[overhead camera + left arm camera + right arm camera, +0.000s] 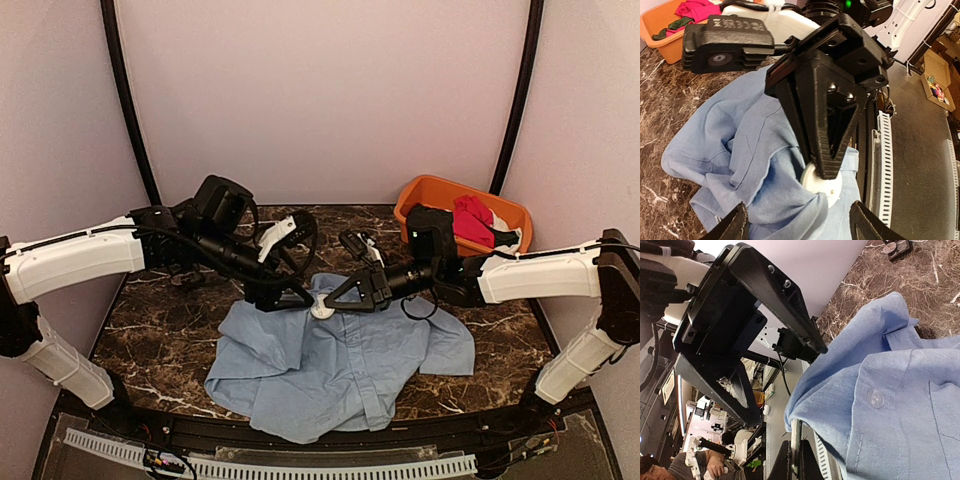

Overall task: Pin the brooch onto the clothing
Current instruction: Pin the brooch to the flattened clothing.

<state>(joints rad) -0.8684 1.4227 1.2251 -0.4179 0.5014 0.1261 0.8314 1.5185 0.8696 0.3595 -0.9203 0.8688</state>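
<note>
The light blue shirt [340, 365] lies crumpled on the marble table. My right gripper [335, 300] is shut on the brooch [322, 309], a small round disc whose white face shows, held at the shirt's raised collar edge. In the left wrist view a fold of the shirt [740, 150] drapes over the lower part of the brooch [826, 187]. In the right wrist view the brooch [796, 437] is edge-on between my own fingers, with the shirt [890, 405] against it. My left gripper [278, 297] is open, its fingertips [735, 225] wide apart just short of the brooch.
An orange basin [500, 205] with a red garment [472, 220] stands at the back right, behind the right arm. A white perforated rail [300, 468] runs along the near edge. A small dark object [896, 247] lies on the marble beyond the shirt.
</note>
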